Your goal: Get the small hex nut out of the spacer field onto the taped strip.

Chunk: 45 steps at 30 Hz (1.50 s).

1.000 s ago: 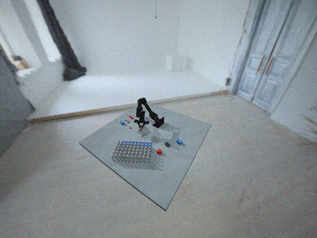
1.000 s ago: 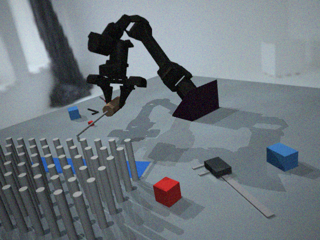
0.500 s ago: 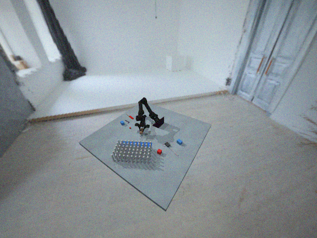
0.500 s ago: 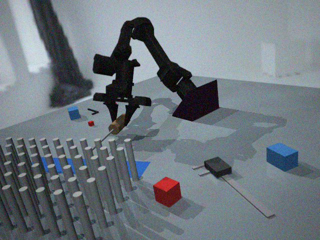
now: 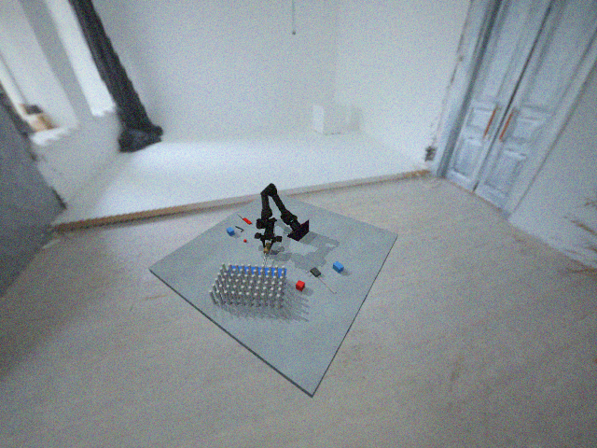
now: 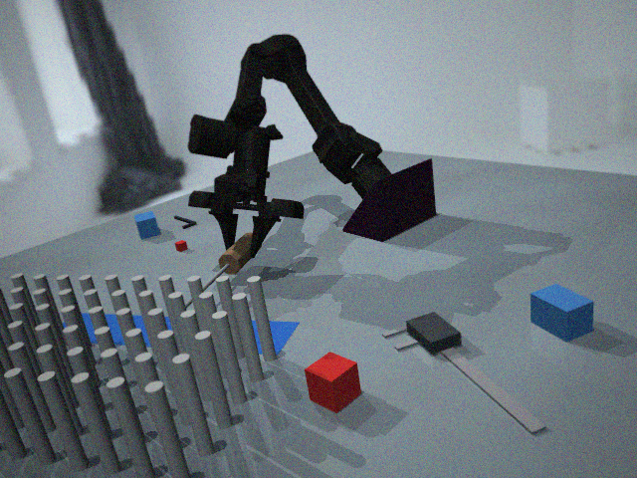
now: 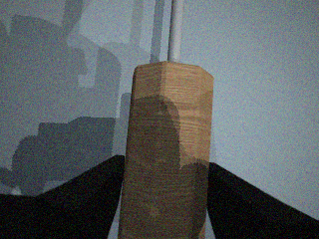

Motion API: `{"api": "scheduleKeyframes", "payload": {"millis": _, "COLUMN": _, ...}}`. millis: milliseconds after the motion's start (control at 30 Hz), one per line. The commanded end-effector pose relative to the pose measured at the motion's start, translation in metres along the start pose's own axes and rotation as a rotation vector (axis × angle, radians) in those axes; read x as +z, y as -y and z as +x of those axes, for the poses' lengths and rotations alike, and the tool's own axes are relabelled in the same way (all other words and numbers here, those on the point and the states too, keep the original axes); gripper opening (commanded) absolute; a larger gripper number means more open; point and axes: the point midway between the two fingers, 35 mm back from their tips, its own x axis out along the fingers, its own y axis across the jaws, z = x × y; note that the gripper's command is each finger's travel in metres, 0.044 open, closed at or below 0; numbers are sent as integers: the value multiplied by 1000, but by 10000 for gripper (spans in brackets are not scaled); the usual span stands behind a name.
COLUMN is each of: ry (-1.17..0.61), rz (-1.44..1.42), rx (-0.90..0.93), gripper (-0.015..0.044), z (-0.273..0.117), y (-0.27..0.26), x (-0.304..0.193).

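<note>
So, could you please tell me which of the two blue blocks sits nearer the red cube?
The blue block beside the black-headed two-pronged tool; the other lies across the table.

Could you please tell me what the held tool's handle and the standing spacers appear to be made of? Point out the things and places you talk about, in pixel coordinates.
The handle (image 5: 267, 247) (image 6: 237, 253) (image 7: 166, 134) looks like bare, matte wood, judging by its brown colour and fine grain lines. The spacers (image 5: 248, 287) (image 6: 192, 406) look like smooth, dull grey metal, though painted plastic could look similar.

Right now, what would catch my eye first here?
Probably the black arm, arching over the grey board and gripping a wooden handle. Then the crowd of upright metal posts, with blue tape along the side nearest the arm. A bright red cube sits beside the posts.
</note>
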Motion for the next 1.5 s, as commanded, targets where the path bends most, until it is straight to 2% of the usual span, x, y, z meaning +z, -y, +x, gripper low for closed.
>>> {"api": "scheduleKeyframes", "payload": {"millis": 0, "ry": 8, "rz": 0, "rx": 3, "gripper": 0, "z": 1, "y": 0, "x": 3}}
{"api": "scheduleKeyframes", "payload": {"millis": 1467, "ry": 8, "rz": 4, "rx": 1, "gripper": 0, "z": 9, "y": 2, "x": 24}}
